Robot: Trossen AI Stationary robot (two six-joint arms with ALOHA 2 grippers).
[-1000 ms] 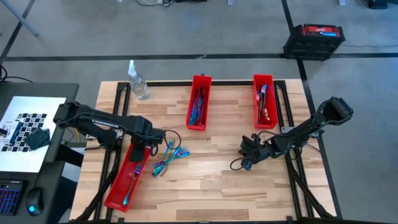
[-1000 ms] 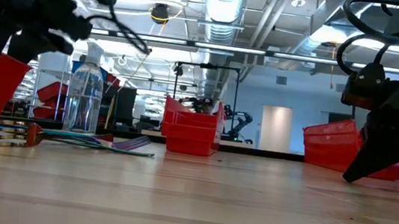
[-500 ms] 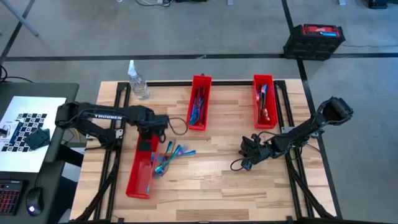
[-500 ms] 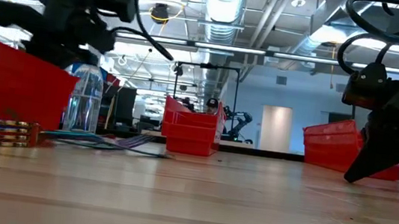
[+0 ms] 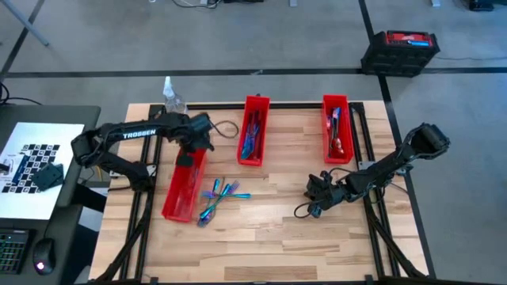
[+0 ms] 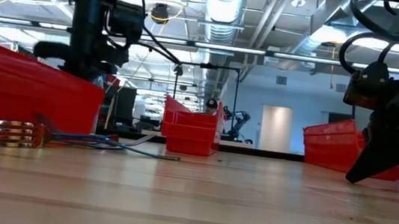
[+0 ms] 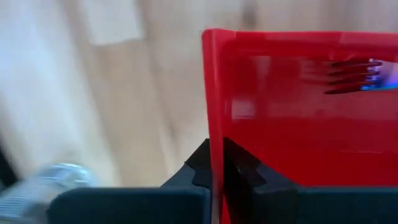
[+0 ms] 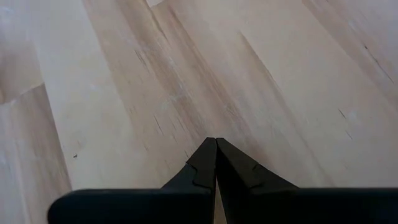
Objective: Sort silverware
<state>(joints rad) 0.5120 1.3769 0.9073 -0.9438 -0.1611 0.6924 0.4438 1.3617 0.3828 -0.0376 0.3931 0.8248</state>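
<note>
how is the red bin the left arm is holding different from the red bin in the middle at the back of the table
The left pincer grips the left bin by its wall; the middle bin stands free. The left bin shows one fork in the wrist view; the middle bin holds several pieces. The left bin lies slightly slanted, the middle bin straight. Both are long and red.

Two dark, near-black jointed arms are seen, the left arm (image 5: 131, 138) marked with white lettering along its upper link. Black cables are looped beside each wrist, one curling from the left wrist and another trailing under the right arm (image 5: 388, 166). Each gripper is formed of two dark, stepped, wedge-shaped fingers (image 8: 205, 165) set on a flat dark bar.
</note>
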